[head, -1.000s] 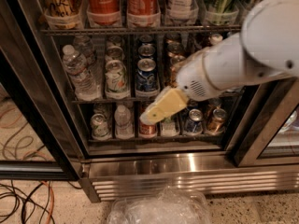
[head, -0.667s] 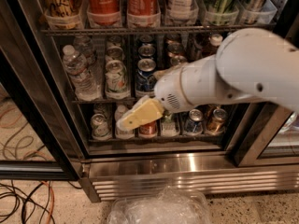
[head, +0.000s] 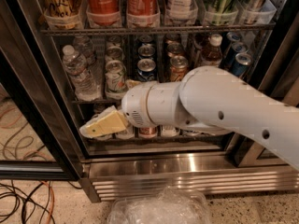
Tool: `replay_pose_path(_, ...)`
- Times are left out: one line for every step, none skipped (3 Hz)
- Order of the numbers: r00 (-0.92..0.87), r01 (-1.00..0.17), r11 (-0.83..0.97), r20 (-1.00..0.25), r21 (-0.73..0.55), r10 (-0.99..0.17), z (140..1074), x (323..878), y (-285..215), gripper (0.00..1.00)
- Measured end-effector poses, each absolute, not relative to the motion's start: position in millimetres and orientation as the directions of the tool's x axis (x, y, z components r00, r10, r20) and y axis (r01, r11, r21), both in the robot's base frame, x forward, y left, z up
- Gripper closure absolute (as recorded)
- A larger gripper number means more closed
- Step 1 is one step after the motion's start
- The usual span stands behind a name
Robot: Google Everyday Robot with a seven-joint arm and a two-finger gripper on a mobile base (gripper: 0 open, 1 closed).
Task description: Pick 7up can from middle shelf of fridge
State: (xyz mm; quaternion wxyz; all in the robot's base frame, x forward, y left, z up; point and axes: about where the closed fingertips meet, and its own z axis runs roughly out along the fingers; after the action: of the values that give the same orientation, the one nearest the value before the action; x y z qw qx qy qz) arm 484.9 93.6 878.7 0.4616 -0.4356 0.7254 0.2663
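Note:
The fridge [head: 177,171] stands open in front of me. The 7up can [head: 115,76], whitish-silver with green print and a small red mark, stands upright at the front of a lane on the middle shelf [head: 88,101], between a water bottle and a blue can. My gripper [head: 99,125] points left, below and slightly left of the 7up can, in front of the cans on the bottom shelf. It is apart from the can and holds nothing that I can see. My white arm covers the right part of the middle shelf's front rail.
A water bottle [head: 77,73], a blue can [head: 146,69] and a gold-orange can [head: 177,67] flank the 7up can. Coca-Cola cans [head: 103,3] stand on the rack above. A black door frame [head: 32,111] is at left. A plastic bag [head: 159,207] and cables [head: 23,199] lie on the floor.
My arm has swung to the left and slightly down. The gripper has gone from in front of the bottom shelf's middle cans to its left end.

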Motion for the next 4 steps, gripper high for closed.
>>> replay_pose_path(-0.187,-0.886,0.463,-0.919,0.005,-0.347,889,476,114,0.00)
replay_pose_path(-0.186,-0.887,0.462,-0.919,0.005,-0.348,890,476,115,0.00)
replay_pose_path(-0.191,-0.873,0.488,-0.926,0.009,-0.325,884,462,135,0.00)
replay_pose_path(-0.234,-0.832,0.555,-0.903,-0.006,-0.360,851,423,166,0.00)
